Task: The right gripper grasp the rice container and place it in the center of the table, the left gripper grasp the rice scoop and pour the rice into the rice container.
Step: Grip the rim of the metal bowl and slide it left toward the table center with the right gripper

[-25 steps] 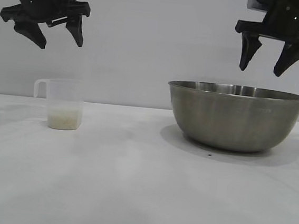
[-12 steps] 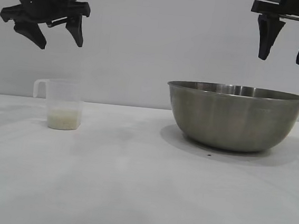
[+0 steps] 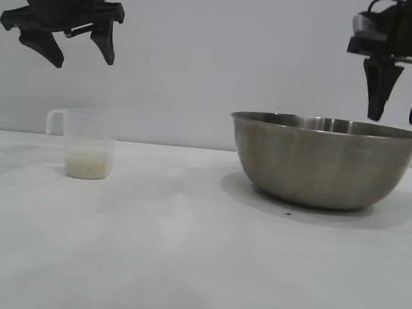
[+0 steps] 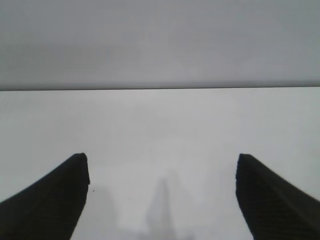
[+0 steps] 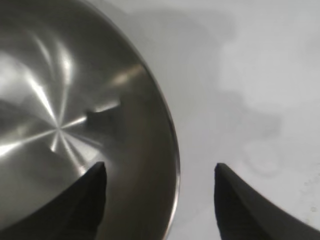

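The rice container (image 3: 323, 163), a wide steel bowl, stands on the white table (image 3: 182, 254) at the right. My right gripper (image 3: 398, 118) hangs open just above its right rim. In the right wrist view the bowl's rim (image 5: 172, 165) runs between the two spread jaws of the right gripper (image 5: 160, 172), one over the bowl's inside, one over the table. The rice scoop (image 3: 84, 143), a clear cup with a loop handle, stands at the left with rice (image 3: 87, 163) in its bottom. My left gripper (image 3: 79, 57) hovers open well above it, and the left wrist view shows nothing between the left gripper (image 4: 162, 162) jaws.
A plain grey wall rises behind the table. Bare white tabletop (image 3: 173, 188) lies between the scoop and the bowl and across the whole front. A tiny dark speck (image 3: 289, 213) sits just in front of the bowl.
My right gripper has moved to the right and then down toward the bowl's right rim, its jaws a little narrower. The left gripper, scoop and bowl have not moved.
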Motion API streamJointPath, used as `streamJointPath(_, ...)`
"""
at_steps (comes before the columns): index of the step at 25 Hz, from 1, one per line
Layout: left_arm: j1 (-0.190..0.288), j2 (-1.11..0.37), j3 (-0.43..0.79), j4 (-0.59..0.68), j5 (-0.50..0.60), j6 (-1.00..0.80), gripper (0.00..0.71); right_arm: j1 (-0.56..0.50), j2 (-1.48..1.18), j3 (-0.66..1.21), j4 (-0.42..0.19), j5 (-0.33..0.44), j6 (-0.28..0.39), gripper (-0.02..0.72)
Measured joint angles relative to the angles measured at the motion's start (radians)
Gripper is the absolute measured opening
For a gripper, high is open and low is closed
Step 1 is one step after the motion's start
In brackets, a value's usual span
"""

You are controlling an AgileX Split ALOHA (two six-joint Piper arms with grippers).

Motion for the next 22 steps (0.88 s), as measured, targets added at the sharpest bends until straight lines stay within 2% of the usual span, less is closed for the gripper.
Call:
streamJointPath(2,0.000,0.000,0.000,0.000,0.000,0.000,0.534,0.000,0.019,0.000,0.000,0.000,0.000,0.454)
streamJointPath(5,0.000,0.000,0.000,0.000,0.002,0.000,0.534,0.000,0.034,0.000,0.000,-0.001,0.000,0.321)
streamJointPath(9,0.000,0.000,0.000,0.000,0.003,0.000,0.534,0.000,0.041,0.000,-0.002,-0.002,0.000,0.089)
streamJointPath(10,0.000,0.000,0.000,0.000,0.004,0.000,0.534,0.000,0.041,0.000,-0.003,-0.003,0.000,0.059)
streamJointPath(12,0.000,0.000,0.000,0.000,0.004,0.000,0.534,-0.001,0.041,0.000,0.008,-0.003,-0.005,0.060)
streamJointPath(13,0.000,0.000,0.000,0.000,0.004,0.000,0.534,-0.001,0.041,0.000,0.016,-0.003,-0.012,0.000)
streamJointPath(19,0.000,0.000,0.000,0.000,0.008,0.000,0.534,0.001,0.041,0.000,0.153,-0.003,-0.053,0.000)
streamJointPath(22,0.000,0.000,0.000,0.000,0.008,0.000,0.534,0.030,0.041,0.000,0.167,-0.007,-0.059,0.000)
